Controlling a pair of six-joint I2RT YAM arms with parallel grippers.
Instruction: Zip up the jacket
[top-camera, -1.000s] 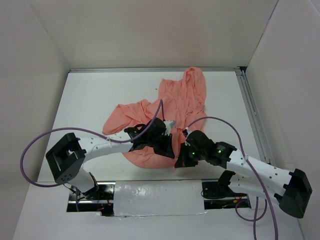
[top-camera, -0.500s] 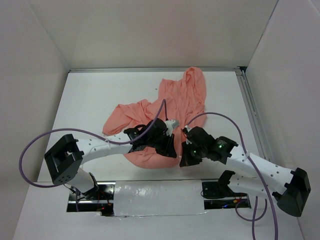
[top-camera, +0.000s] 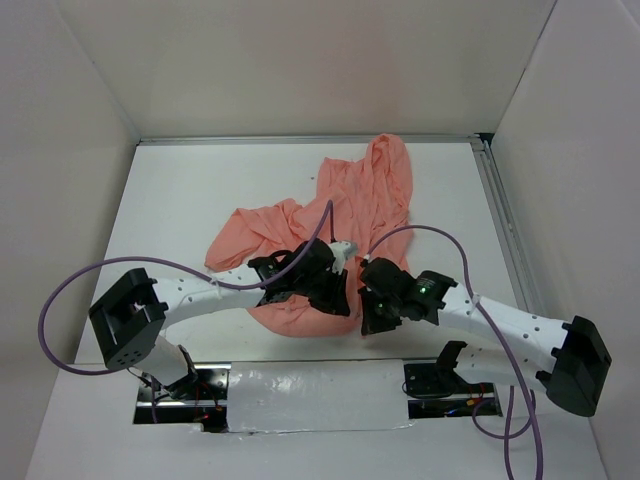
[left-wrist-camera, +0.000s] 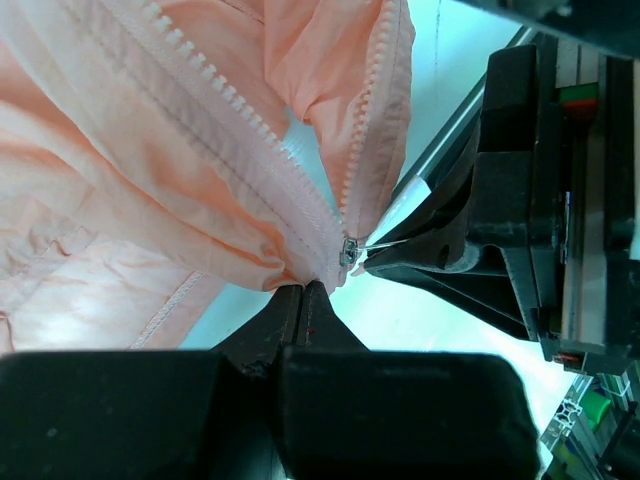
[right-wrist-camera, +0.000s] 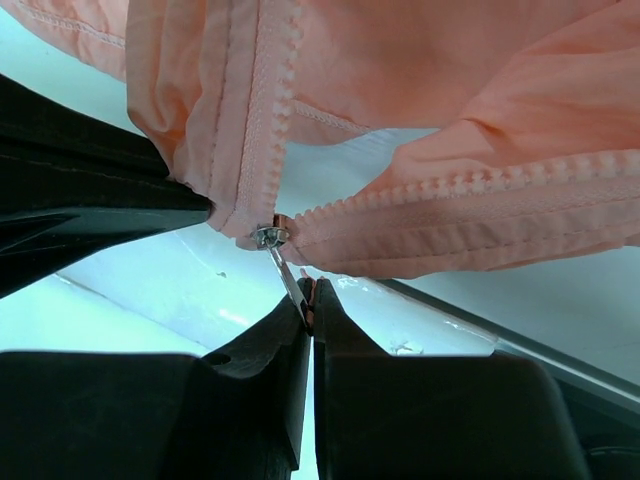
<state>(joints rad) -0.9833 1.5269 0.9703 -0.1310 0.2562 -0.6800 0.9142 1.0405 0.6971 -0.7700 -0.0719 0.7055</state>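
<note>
Where the white counter runs back to the plain off-white walls that box it in on three sides, the salmon-pink jacket lies crumpled at its middle, one part reaching toward the back edge and the bulk bunched near the arms. A metal rail lines the counter's right side, and a strip of shiny tape covers the near edge between the two bases. Purple cables loop off both arms.

The two claws meet at the jacket's near hem. The left claw is pinched tight on the fabric just below the slider, where the two rows of zip teeth come together; above that point the rows spread apart, unzipped. The right claw has its fingers pressed together on the thin metal zip pull, which slants down from the slider into the tips. The hem hangs a little above the counter
</note>
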